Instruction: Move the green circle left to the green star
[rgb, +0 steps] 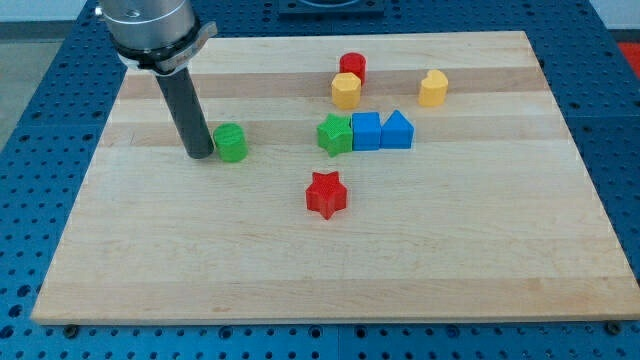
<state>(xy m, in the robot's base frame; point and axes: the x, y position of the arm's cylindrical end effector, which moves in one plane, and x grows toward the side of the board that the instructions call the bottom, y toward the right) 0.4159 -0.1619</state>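
The green circle (231, 143) sits on the wooden board at the view's left of centre. My tip (199, 154) stands just left of it, touching or nearly touching its left side. The green star (335, 134) lies near the board's centre, well to the right of the green circle, and touches a blue block on its right.
A blue cube (366, 131) and a blue pointed block (396, 130) line up right of the green star. A yellow block (346, 90) and a red cylinder (352, 67) sit above them. Another yellow block (433, 88) is further right. A red star (326, 194) lies below.
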